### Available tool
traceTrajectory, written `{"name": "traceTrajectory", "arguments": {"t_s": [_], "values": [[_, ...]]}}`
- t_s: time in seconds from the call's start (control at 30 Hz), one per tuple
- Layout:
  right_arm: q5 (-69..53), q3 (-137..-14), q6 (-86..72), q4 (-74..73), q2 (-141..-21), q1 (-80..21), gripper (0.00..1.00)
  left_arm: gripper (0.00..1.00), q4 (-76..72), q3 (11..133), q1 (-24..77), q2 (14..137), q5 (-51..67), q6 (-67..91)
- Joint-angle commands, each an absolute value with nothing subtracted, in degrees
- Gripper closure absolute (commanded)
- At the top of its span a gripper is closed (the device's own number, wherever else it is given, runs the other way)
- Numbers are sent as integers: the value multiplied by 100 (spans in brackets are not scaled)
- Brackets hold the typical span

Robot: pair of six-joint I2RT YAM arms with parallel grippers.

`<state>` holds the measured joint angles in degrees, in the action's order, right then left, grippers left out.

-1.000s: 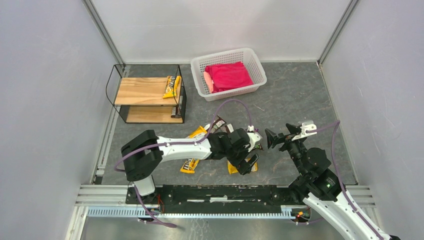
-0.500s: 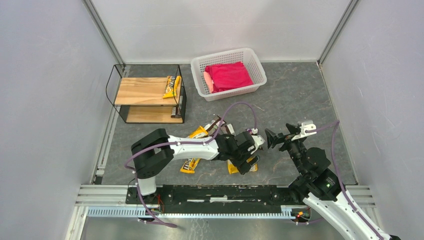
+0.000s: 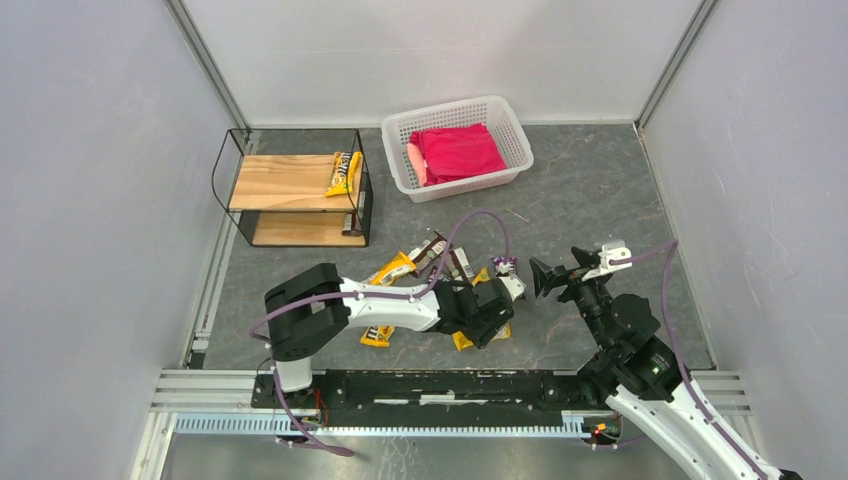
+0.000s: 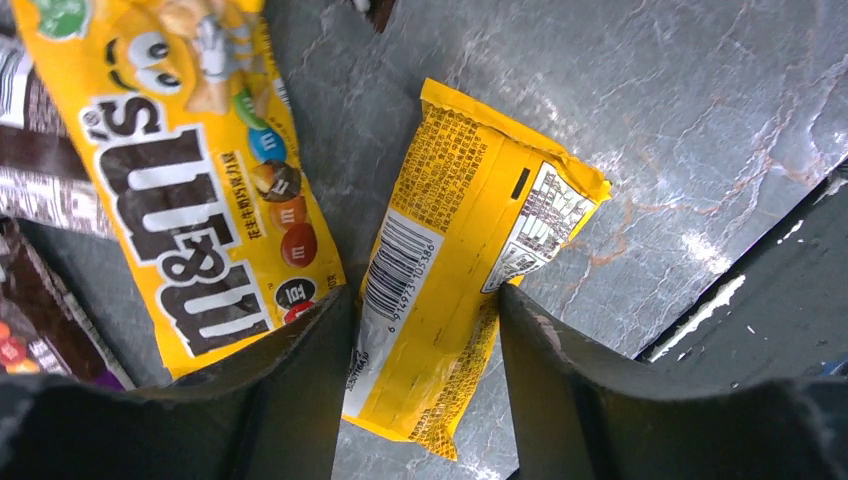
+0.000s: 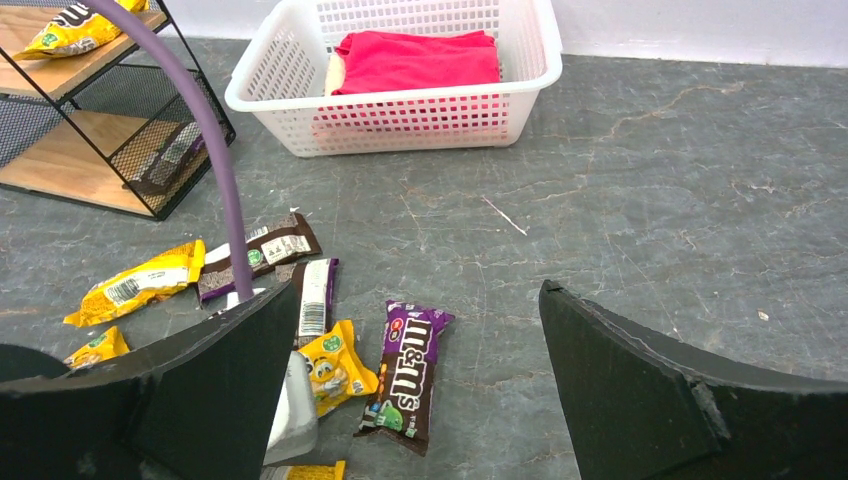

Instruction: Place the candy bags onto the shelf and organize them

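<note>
My left gripper [image 3: 493, 326] is low over the candy bags on the floor, open, its fingers [image 4: 300, 370] straddling a yellow bag [image 4: 460, 230] lying barcode side up and just touching its long edges. A second yellow bag [image 4: 190, 170] lies to its left. More bags, yellow [image 3: 392, 268] and brown [image 3: 440, 255], are scattered behind the arm. A purple bag [image 5: 412, 370] lies to the left of my right gripper [image 3: 565, 270], which hovers wide open with nothing in it. The shelf [image 3: 290, 185] stands at the back left, with one yellow bag [image 3: 343, 172] on its top board and a dark bag [image 5: 170, 155] on the lower one.
A white perforated basket [image 3: 505, 120] holding a red cloth [image 3: 455, 152] stands at the back, right of the shelf. The black mounting rail [image 3: 430, 385] runs along the near edge. Grey walls close in both sides.
My left gripper has dropped lower over the bags and its jaws have narrowed around the yellow bag. The right arm has stayed where it was.
</note>
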<state>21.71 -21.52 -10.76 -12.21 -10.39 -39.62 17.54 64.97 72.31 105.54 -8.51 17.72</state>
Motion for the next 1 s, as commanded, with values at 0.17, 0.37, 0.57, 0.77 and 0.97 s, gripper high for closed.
{"name": "traceTrajectory", "arguments": {"t_s": [0.17, 0.37, 0.57, 0.77, 0.97], "values": [[2162, -2132, -1079, -1043, -1195, -3943, 2, 44, 2125, 6121, 7383, 10183, -1116, 3430], [2083, -2095, -1134, -991, -1236, -3953, 2, 22, 2057, 6151, 7409, 10125, -879, 3475], [2102, -2094, -1129, -1028, -1230, -3954, 2, 20, 2265, 6257, 7510, 10344, -1138, 3284], [2134, -2037, -1139, -1045, -1186, -3947, 2, 27, 2709, 6528, 7773, 10694, -1644, 3265], [2131, -2020, -1152, -1037, -1213, -3951, 2, 28, 2799, 6530, 7895, 10747, -1722, 3311]]}}
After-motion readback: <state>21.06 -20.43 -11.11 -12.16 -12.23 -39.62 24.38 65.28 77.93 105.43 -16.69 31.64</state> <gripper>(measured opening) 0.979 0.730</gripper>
